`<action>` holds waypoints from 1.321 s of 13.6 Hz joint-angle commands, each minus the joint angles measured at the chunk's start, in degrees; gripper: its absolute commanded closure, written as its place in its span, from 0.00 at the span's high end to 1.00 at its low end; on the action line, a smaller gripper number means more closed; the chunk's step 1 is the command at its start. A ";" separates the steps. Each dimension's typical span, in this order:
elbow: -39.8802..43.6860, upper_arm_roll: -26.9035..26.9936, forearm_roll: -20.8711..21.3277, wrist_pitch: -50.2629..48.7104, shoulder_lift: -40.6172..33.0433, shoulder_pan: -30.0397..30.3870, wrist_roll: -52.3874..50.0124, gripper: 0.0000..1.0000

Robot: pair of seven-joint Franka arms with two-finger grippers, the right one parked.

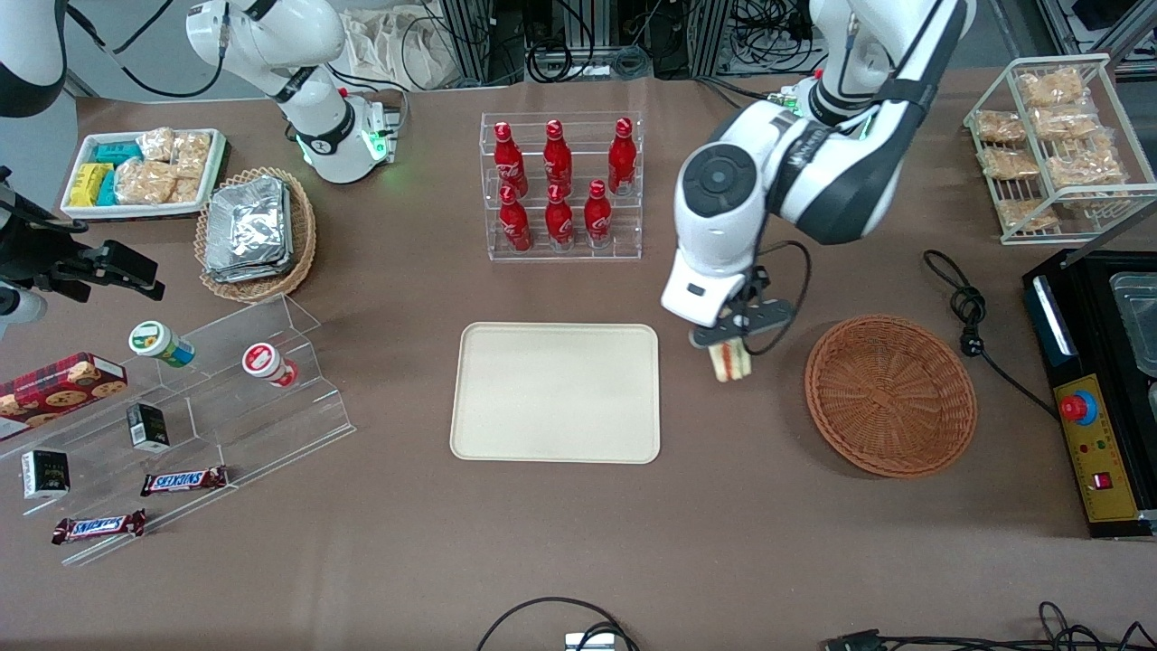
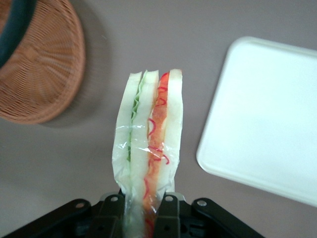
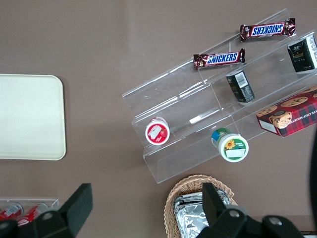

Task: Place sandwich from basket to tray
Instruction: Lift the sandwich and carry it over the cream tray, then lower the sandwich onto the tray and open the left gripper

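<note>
The wrapped sandwich [image 1: 730,362] [image 2: 148,134] hangs above the bare table, between the reddish-brown wicker basket [image 1: 890,394] [image 2: 42,64] and the cream tray [image 1: 556,391] [image 2: 267,124]. My left gripper [image 1: 725,341] [image 2: 143,218] is shut on the sandwich, its fingers pinching the clear wrap at one end, with white bread, green and orange-red filling showing along the edge. The basket holds nothing I can see. The tray's surface is bare.
A clear rack of red bottles [image 1: 560,185] stands farther from the front camera than the tray. A black appliance [image 1: 1098,389] and its cord [image 1: 972,312] lie beside the basket toward the working arm's end. A stepped acrylic shelf [image 1: 181,398] with snacks sits toward the parked arm's end.
</note>
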 commanded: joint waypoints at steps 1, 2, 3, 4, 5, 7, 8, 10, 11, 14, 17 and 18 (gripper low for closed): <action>2.71 -2.69 -1.50 4.26 4.35 -0.02 2.67 0.00; 2.89 -3.40 -1.24 6.72 6.80 -0.02 2.93 0.00; 3.24 -3.93 -0.80 9.27 9.87 -0.11 4.42 0.00; 4.46 -3.94 -0.01 10.42 13.30 -0.72 6.87 0.00; 5.69 -3.85 2.34 10.70 16.90 -1.25 7.94 0.00; 11.99 -3.94 6.31 10.88 23.15 -1.69 7.51 0.00; 13.51 -3.85 6.76 10.96 24.57 -2.56 7.16 0.00; 13.88 -3.59 8.42 12.53 26.42 -3.27 6.28 0.00; 13.35 -3.67 9.56 13.59 26.60 -3.27 6.10 0.00; 13.96 -3.23 11.23 14.12 28.61 -3.27 5.93 0.00; 13.79 -3.23 13.70 17.20 29.24 -2.92 3.55 0.00; 13.87 -3.23 13.79 17.29 29.33 -2.92 3.81 0.18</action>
